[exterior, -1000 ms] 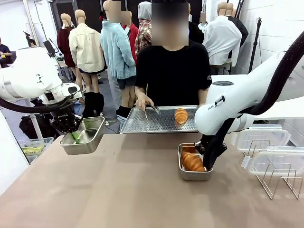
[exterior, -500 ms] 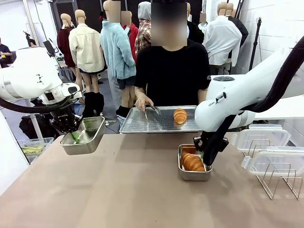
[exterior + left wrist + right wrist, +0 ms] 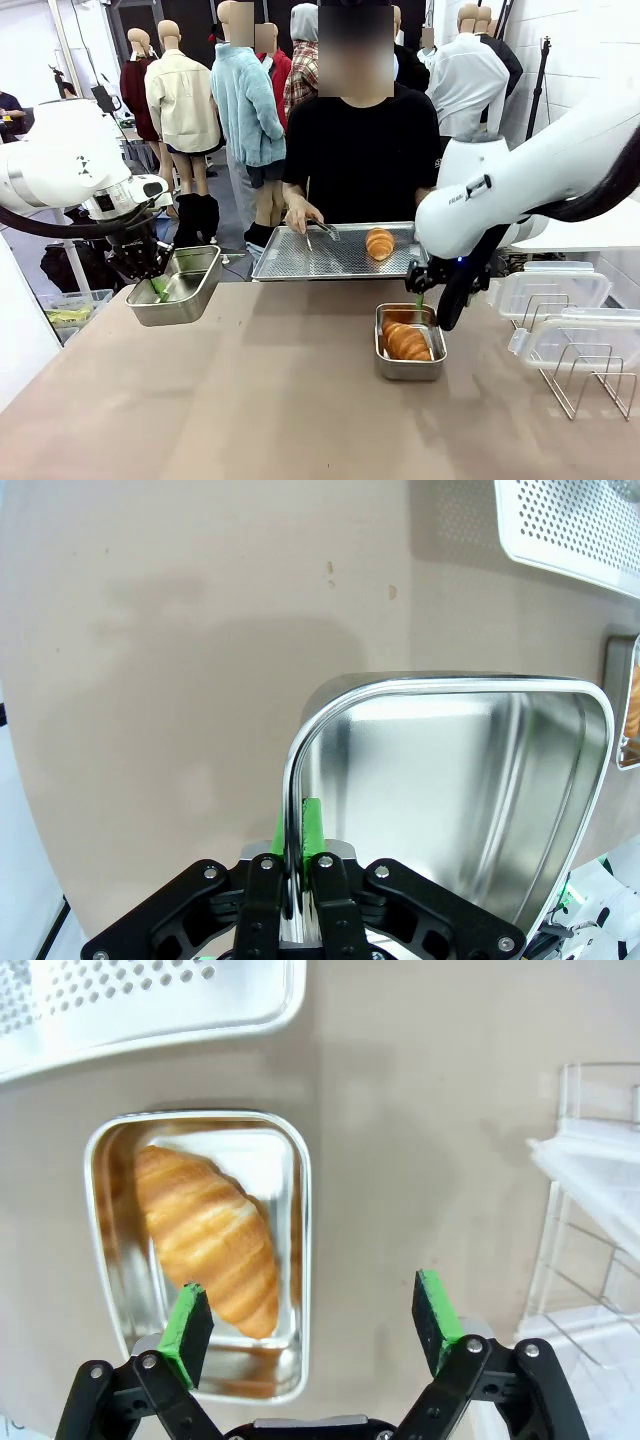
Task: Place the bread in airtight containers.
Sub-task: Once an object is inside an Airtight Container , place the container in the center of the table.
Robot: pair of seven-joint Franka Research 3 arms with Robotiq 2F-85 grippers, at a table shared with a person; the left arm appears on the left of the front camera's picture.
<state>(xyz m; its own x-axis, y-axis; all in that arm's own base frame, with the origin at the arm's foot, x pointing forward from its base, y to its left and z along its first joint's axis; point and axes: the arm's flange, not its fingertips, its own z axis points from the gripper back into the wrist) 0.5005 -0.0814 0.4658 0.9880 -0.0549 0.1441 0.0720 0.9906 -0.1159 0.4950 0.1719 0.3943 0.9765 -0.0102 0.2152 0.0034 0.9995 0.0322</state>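
A croissant lies in a steel container on the table, right of centre. My right gripper hangs open just above the container's right side, touching nothing. Another croissant rests on the perforated tray. At the table's left, my left gripper is shut on the rim of an empty container and holds it off the table. Two clear lids lie at the right.
The person behind the tray holds tongs over it with one hand. A wire rack stands at the right edge under the lids. The perforated tray lies along the far edge. Bare brown tabletop spans the front.
My right gripper has opened, let go of the rim of the croissant's container and risen a little. The left arm and its container have not moved.
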